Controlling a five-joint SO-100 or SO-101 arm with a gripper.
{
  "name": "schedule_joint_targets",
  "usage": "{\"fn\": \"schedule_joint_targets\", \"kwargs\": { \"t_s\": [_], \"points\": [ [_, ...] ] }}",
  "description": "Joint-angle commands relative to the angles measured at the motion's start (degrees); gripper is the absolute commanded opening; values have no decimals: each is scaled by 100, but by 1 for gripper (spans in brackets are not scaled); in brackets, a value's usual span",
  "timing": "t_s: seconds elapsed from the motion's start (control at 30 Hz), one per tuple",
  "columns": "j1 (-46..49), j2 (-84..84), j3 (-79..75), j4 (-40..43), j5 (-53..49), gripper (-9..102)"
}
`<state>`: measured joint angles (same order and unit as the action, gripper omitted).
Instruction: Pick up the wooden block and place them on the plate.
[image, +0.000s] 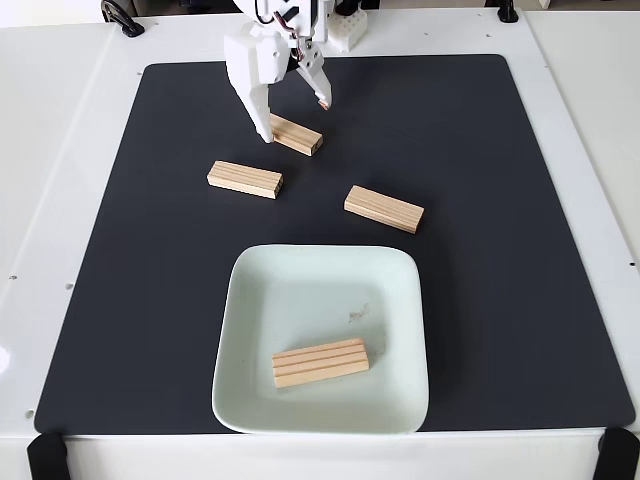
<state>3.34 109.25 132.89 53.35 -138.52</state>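
White plastic arm (dark cables)

Grooved light-wood blocks, glossy plate, matt black mat.

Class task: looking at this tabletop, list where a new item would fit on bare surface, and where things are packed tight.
Free: the black mat right of the plate, its left strip, and the plate's upper half above the block lying in it. Crowded: above the plate, where three blocks and the end effector cluster.

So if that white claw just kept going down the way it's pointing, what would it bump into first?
Most likely the small light-wood block lying just under the open white gripper, on the black mat. Its fingers straddle that block, though one view leaves the height unclear.
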Motion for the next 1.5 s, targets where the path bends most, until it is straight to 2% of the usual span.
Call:
{"fn": "schedule_joint_targets", "kwargs": {
  "t_s": [0.0,0.77,0.87,1.07,1.1,1.2,1.47],
  "points": [
    [9,9,-97,-44,-44,41],
    [-18,-387,-105,-53,26,40],
    [-18,-387,-88,-53,26,33],
    [-44,-387,-26,-53,35,1],
    [-44,-387,-18,-53,35,-2],
    [-53,-387,-9,-44,35,2],
    [-70,-378,-70,35,44,0]
  ]
}}
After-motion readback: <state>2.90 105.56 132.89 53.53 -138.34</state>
